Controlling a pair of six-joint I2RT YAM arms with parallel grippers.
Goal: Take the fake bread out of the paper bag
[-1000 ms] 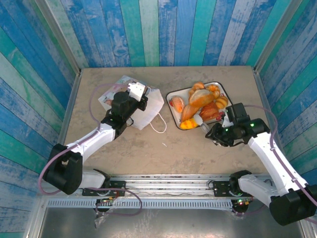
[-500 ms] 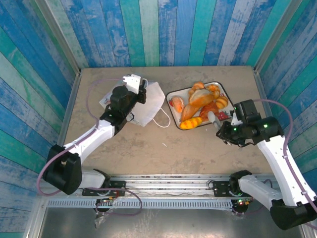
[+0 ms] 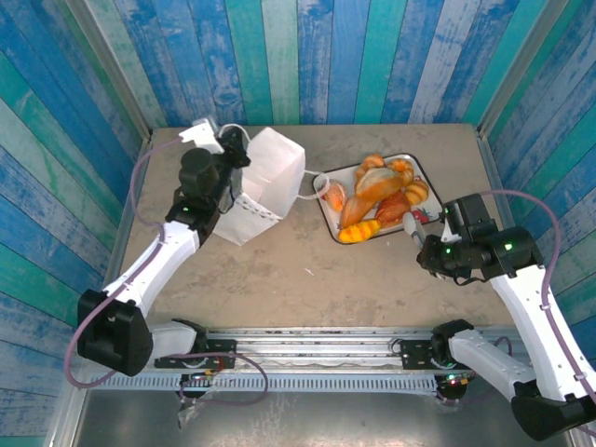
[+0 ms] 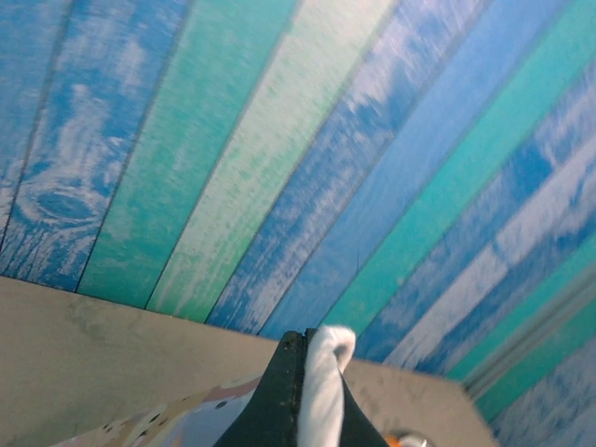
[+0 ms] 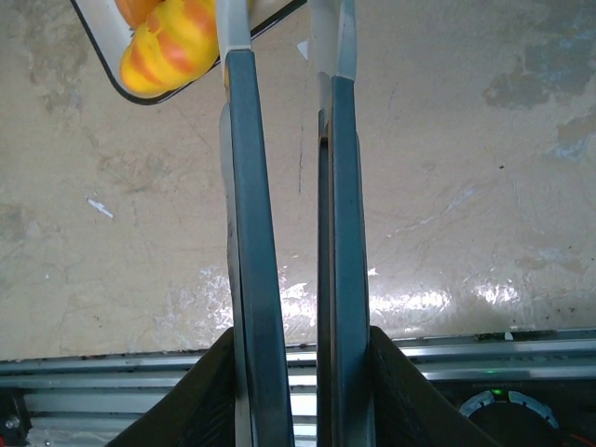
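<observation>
1. Left jaws: closed tight on a white strip of the paper bag (image 3: 265,172), which the left wrist view shows pinched between the tips. Whether it is cord or paper edge I cannot tell.
2. The bag hangs tipped just below and beside my left jaws, its body sloping toward the counter (image 3: 307,279). One cord handle (image 3: 315,179) dangles on the far side from my grip.
3. Right jaws: narrow, a slim gap with bare counter showing through, holding nothing.
4. The fake bread (image 3: 377,191) lies heaped on the tray (image 3: 325,216), just ahead of my right jaws and well apart from my left. One orange-striped piece (image 5: 172,47) sits at the tray corner nearest my right tips.
5. Assessment: the removal looks largely done, with several pieces out on the tray and none seen at the bag.
6. Outstanding: the bag's inside is hidden, so I cannot confirm it is empty.
</observation>
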